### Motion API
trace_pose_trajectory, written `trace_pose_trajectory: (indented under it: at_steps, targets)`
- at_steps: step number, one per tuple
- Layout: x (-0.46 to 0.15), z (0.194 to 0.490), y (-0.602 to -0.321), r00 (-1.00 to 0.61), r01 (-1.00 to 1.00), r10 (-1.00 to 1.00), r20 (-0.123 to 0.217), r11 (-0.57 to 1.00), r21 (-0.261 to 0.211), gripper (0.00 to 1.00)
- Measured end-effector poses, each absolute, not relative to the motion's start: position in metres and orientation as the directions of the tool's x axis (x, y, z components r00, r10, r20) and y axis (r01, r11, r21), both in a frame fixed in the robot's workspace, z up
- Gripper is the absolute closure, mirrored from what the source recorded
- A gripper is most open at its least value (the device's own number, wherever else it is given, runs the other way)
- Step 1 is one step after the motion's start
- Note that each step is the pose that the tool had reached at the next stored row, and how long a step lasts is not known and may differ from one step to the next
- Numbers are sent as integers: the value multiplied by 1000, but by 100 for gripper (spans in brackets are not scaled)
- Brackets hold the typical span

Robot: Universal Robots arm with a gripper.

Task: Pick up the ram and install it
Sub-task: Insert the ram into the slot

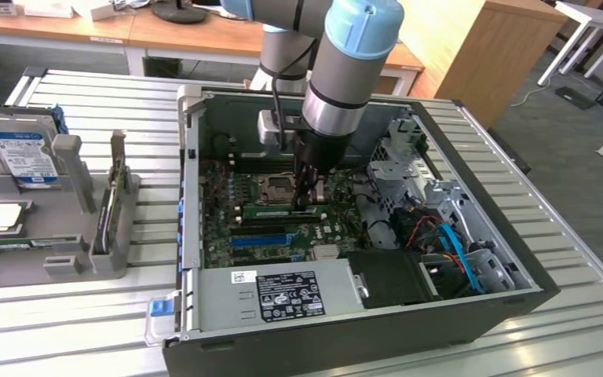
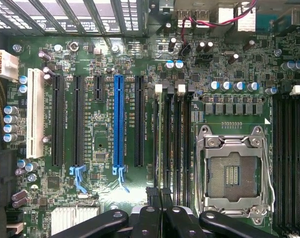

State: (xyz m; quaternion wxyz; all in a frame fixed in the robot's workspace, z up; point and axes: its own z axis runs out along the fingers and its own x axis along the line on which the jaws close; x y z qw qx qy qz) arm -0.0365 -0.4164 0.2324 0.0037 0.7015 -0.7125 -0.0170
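Wooden desks [image 1: 207, 35] fill the back of the room. Nearer in, a table of pale metal slats [image 1: 564, 236] carries one open black and silver computer case [image 1: 189, 157] lying on its side. My one blue-jointed silver arm [image 1: 354, 63] reaches down into it. On the exterior view's left stands one grey plastic parts rack [image 1: 71, 263], holding one boxy silver hard drive with a blue-and-white label [image 1: 19, 153].

Inside the case, one silver power supply box with a black label [image 1: 280, 294] lies beside the one green motherboard [image 2: 102, 144]. On that board I count one empty metal processor socket [image 2: 232, 173], one white expansion slot [image 2: 35, 119], one bright-blue expansion slot [image 2: 118, 121], and four black ones, three long and one short. Four black memory slots [image 2: 187, 144] lie between the socket and those.

The thin green circuit-board ram stick [image 1: 275, 210], the only one I see in the case, stands on edge along a memory slot just beside the socket, so the pick-up is done. My black two-fingered claw [image 1: 304, 201] is clamped narrowly on its upper edge. I judge the install nearly done. Whether the stick is pressed fully home and its end latches are closed, I cannot tell.
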Motion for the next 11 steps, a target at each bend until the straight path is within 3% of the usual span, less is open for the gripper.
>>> trace_pose_trajectory:
  at_steps: [11]
  targets:
    - [-37, 232, -416, -16, -999, -1000, -19, 15, 29, 88]
